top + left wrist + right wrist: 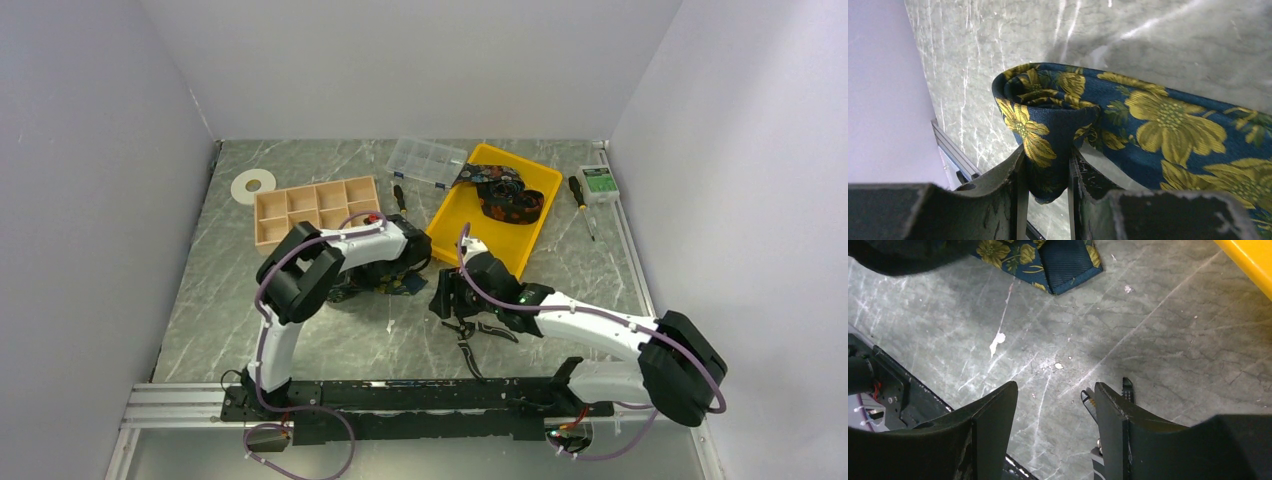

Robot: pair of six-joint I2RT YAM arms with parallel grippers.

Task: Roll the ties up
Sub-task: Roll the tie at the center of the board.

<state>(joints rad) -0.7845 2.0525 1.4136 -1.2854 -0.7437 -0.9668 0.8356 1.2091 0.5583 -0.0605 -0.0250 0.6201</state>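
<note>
A navy tie with yellow flowers (1168, 120) lies on the marble table, one end wound into a small coil. My left gripper (1045, 170) is shut on that coiled end, with the fabric pinched between both fingers. From above, the left gripper (395, 275) sits over this tie (408, 288) at table centre. The tie's pointed tip (1068, 265) shows at the top of the right wrist view. My right gripper (1055, 390) hangs open over bare table with nothing between its fingers, just right of the tie (447, 295). More ties (505, 195) lie bundled in the yellow tray (455, 215).
Black-handled pliers (470, 335) lie under the right gripper, their handles (1128, 389) beside its right finger. At the back are a wooden compartment box (315, 210), a clear organizer (428, 160), a white disc (253, 185), two screwdrivers (578, 190) and a green box (599, 183).
</note>
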